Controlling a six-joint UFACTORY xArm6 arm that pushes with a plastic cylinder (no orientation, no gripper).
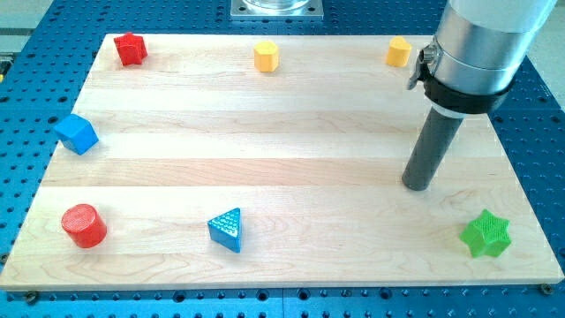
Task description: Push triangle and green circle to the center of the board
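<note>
1. Rod-ended arm's tip (pixel 417 186) rests on the pale wooden board (pixel 282 132) at right, touching no block, holding nothing.
2. Blue triangle block (pixel 227 230) sits bottom centre-left, well apart.
3. Green star-shaped block (pixel 486 234) lies near, lower right.

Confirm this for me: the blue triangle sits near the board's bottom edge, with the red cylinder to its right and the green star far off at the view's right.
Not quite. The camera view shows the red cylinder to the left of the blue triangle, not its right. The triangle does sit near the board's bottom edge, and the green star is far off at the view's right.
</note>
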